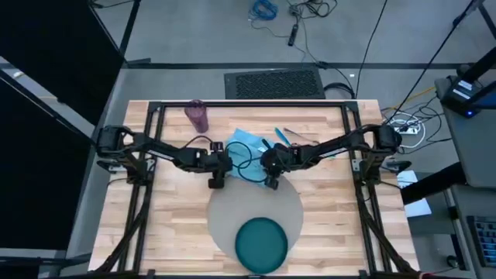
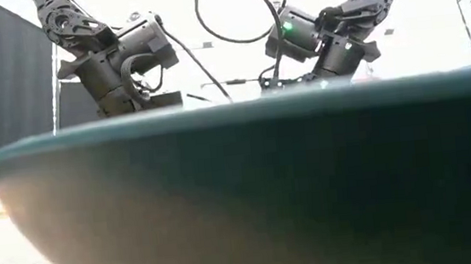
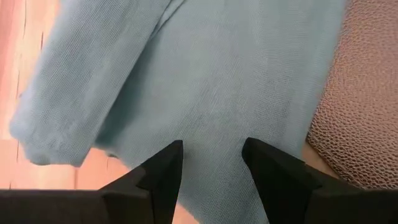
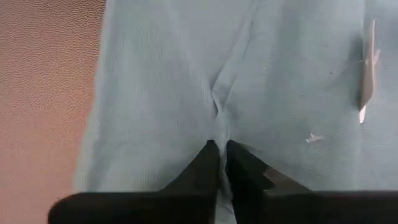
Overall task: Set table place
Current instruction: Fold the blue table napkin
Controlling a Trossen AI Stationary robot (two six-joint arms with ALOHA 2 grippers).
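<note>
Meanwhile the right gripper (image 4: 222,149) pinched the light-blue napkin (image 4: 249,81) shut; the left gripper (image 3: 211,152) hovered over it, fingers apart.

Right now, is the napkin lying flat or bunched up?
Bunched. The light-blue napkin puckers into a crease where the right gripper pinches it shut; the left gripper hovers open over it, beside the mat.

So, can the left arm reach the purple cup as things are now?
Probably yes: the cup stands alone near the table's far edge on the left arm's side, nothing between, though the left gripper hovers open over the napkin.
</note>
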